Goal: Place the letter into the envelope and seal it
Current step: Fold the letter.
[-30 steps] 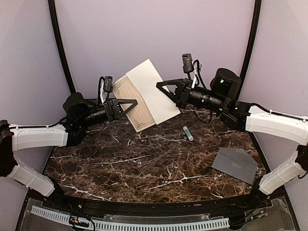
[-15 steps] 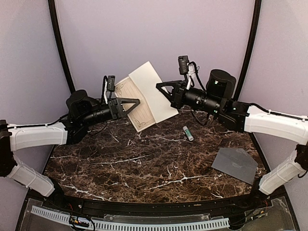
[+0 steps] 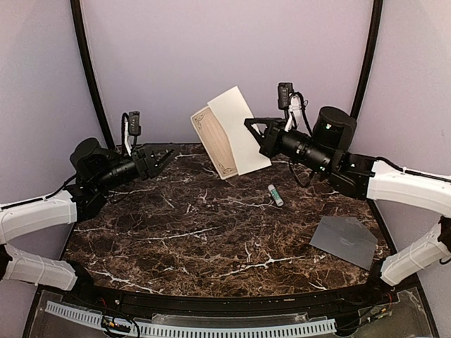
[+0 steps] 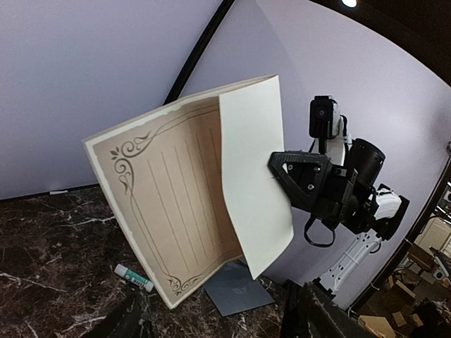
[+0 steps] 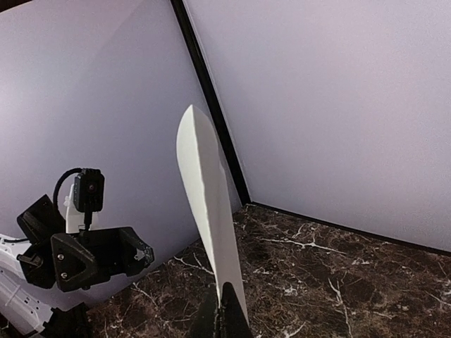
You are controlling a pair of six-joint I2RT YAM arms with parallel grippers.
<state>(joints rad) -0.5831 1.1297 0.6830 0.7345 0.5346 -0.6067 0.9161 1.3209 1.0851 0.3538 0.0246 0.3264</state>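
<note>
Cream-tan rectangular paper letter [image 3: 217, 141], shown aloft over the far part of the dark brown, white-veined marble worktop [image 3: 211, 239]. You see the worktop enclosed by a curved pale lilac backdrop [image 3: 211, 49], with a black pole [image 3: 88, 70] rising at either side. Flat on the worktop lie a slate-grey paper envelope [image 3: 345, 241], toward the right front, and a small white glue stick with a green end [image 3: 275, 195], farther back. Neither touches the sheet.

Note that the letter stands nearly upright, its long axis running top to bottom with some tilt. Its printed face is turned toward your left arm. The sheet is bent lengthwise: the half nearer the right arm swings forward and shows its plain pale back. The printed half carries a thin ornate border with corner scrolls and faint ruled lines along the long axis.

Your right jaws are pinched shut on the outer edge of the blank half, the only hold on the sheet. Your left jaws stand wide, pointed at the letter and well apart from it.
</note>
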